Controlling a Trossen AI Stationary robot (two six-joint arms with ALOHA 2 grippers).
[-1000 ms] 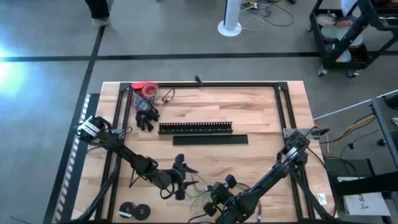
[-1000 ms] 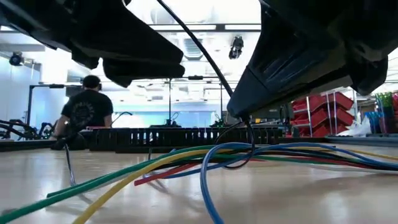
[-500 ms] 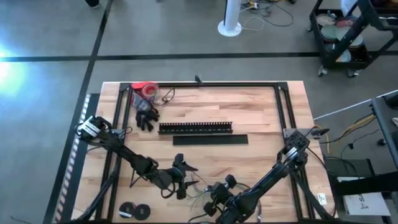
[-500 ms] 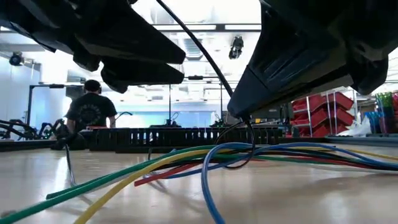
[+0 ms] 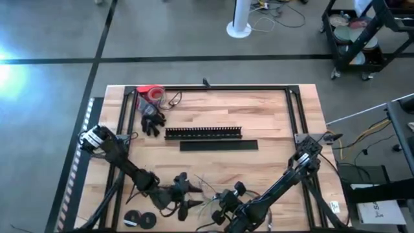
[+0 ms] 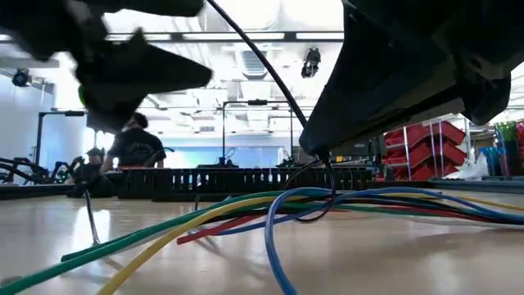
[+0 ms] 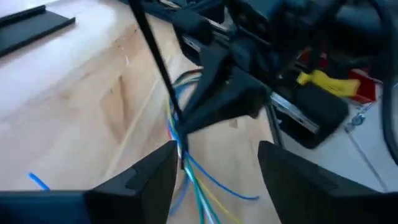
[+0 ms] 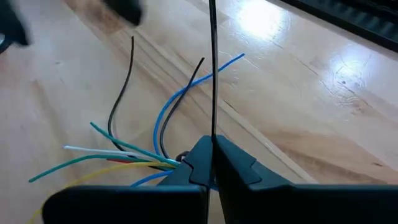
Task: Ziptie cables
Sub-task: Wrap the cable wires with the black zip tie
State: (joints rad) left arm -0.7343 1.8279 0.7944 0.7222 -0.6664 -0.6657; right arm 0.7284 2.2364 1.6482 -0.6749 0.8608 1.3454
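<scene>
Wooden planks form the table point(image 5: 259, 110), where the high view shows the cables point(image 5: 206, 197) fanned at 6 o'clock between both grippers; the slotted bar point(image 5: 203, 133) and plain strip point(image 5: 218, 145) lie near centre. At table height, coloured wires cross the foreground beneath two dark arms. Its own wrist view shows the left gripper point(image 7: 214, 168) with fingers spread, wires running between them. Opposite, the right gripper point(image 8: 211, 158) is pinched on a black ziptie point(image 8: 212, 68) standing upright beside the bundle.
</scene>
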